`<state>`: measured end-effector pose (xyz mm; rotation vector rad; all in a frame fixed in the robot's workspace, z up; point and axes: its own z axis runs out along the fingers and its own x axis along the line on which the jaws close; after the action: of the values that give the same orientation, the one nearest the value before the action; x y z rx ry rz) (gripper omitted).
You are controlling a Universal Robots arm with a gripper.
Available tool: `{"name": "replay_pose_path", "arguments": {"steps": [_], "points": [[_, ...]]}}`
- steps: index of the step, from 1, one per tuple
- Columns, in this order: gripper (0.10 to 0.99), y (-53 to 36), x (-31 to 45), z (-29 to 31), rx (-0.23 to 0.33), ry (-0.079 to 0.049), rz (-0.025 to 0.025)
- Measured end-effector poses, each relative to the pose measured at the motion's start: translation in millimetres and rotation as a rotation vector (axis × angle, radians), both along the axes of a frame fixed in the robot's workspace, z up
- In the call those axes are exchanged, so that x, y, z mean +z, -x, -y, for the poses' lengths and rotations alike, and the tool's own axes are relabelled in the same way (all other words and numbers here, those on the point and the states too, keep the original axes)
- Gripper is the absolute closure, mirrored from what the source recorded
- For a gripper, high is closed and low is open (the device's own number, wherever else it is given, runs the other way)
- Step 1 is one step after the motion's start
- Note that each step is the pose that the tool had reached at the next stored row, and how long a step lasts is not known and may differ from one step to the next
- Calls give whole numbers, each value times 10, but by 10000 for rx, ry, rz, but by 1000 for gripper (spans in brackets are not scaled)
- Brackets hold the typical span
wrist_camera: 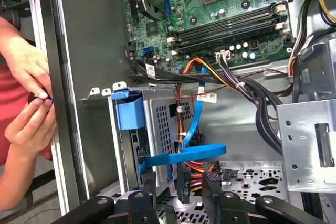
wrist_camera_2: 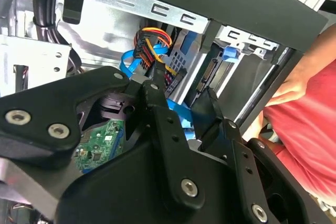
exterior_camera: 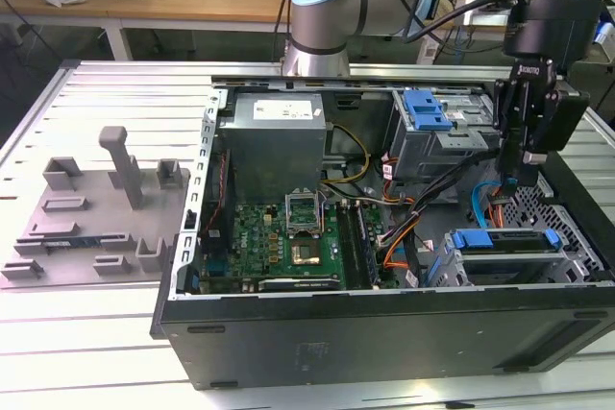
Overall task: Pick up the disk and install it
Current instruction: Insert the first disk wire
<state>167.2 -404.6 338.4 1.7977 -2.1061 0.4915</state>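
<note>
The end effector (exterior_camera: 522,172) hangs over the computer case (exterior_camera: 384,343), at the end on the exterior view's right. Its fingers (wrist_camera: 210,181) are spread apart and hold nothing. The disk (exterior_camera: 504,241) sits in the case's drive cage, just below the end effector.

Open tower case (exterior_camera: 384,333) lying on a slotted aluminium table (exterior_camera: 96,362). Green motherboard (exterior_camera: 279,242) mid-case, grey power supply (exterior_camera: 274,136) at its 12 o'clock, grey plastic jig (exterior_camera: 86,228) off at 9 o'clock. Blue SATA cable (wrist_camera: 184,156) loops in the first wrist view.
</note>
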Motion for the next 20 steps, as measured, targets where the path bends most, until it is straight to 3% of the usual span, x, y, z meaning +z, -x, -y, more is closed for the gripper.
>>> {"name": "replay_pose_path", "arguments": {"steps": [4,6,7,8,20], "points": [[612,0,-12,-8,1,41,-1],[694,0,-16,-19,1,47,0],[694,0,-19,-25,1,52,0],[765,0,-21,-29,1,56,0],[765,-1,-39,-70,5,165,0]]}}
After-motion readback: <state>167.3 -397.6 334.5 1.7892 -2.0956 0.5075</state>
